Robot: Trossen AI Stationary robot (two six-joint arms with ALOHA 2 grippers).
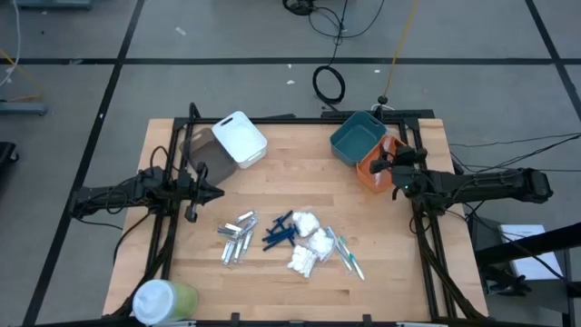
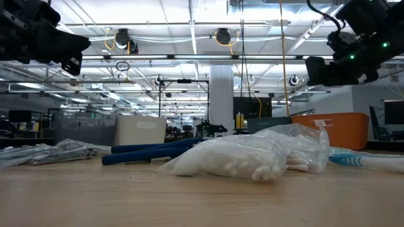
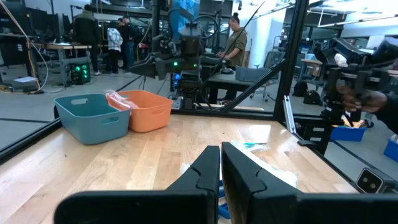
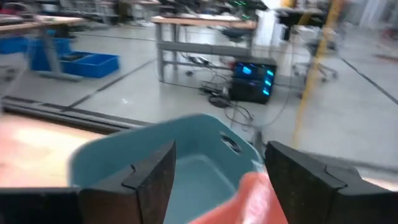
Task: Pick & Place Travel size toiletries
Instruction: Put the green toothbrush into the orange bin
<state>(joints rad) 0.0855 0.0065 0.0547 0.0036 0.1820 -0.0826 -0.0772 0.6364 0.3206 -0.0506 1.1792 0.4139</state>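
The travel size toiletries lie loose on the wooden table's middle: silver tubes, dark blue sticks, white crinkly packets and thin clear sticks with teal tips. My right gripper hovers open over the orange bin, with nothing between its fingers. The teal bin shows beyond it. A clear crinkly packet sticks up out of the orange bin. My left gripper waits shut and level at the table's left side, holding nothing.
A white bin stands at the far left of the table and the teal bin at the far right, touching the orange one. A green cup with a white lid stands at the near left corner. Black frame rails run along the table's sides.
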